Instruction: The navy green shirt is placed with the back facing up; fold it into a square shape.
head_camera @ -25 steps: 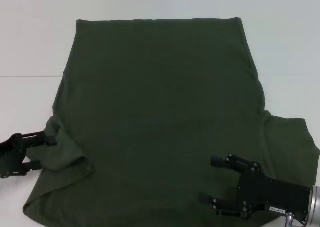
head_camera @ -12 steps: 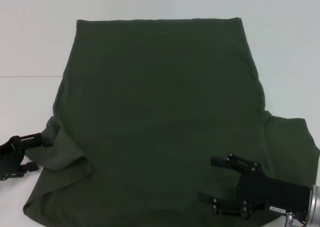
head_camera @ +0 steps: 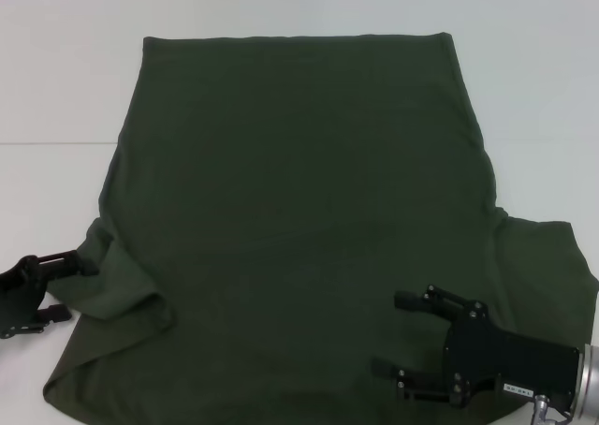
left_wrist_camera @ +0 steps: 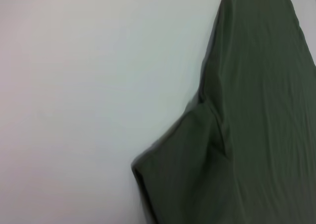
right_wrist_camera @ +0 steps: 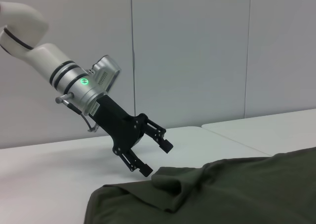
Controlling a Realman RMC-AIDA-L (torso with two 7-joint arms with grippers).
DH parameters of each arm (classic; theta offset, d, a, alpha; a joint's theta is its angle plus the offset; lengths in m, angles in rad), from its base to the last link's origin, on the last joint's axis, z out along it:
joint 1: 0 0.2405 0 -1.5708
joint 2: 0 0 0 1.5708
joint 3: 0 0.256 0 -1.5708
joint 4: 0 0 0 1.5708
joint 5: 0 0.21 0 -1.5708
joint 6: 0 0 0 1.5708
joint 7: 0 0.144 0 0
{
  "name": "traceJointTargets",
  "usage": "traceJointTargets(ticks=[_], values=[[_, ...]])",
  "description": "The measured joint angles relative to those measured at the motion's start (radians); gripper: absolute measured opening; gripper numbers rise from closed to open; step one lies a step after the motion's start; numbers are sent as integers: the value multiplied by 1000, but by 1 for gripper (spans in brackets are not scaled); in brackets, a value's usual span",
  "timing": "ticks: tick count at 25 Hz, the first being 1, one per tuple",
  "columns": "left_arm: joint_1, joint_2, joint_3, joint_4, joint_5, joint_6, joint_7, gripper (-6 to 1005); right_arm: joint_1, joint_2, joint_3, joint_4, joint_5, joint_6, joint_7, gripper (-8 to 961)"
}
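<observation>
L gripper (head_camera: 58,285): fingers open, at bunched L sleeve (head_camera: 117,289), just beside cloth, not gripping. Shirt (head_camera: 299,210): flat on counter (head_camera: 56,88), back up; soft, limp, light, likely drags; best pinched at sleeve/hem edges. R gripper (head_camera: 398,336): fingers open, over shirt near R sleeve (head_camera: 543,266), nothing held

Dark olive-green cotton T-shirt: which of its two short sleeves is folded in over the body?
The sleeve on the robot's left, beside the open left gripper; the right sleeve of the dark olive-green cotton T-shirt lies spread flat outward.
</observation>
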Motion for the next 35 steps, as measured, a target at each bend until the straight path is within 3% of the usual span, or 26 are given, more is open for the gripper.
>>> traceJointTargets(ticks=[35], values=[[-5, -15, 20, 0, 3, -51, 8, 862, 2, 0, 0, 0, 1, 1, 0, 910]])
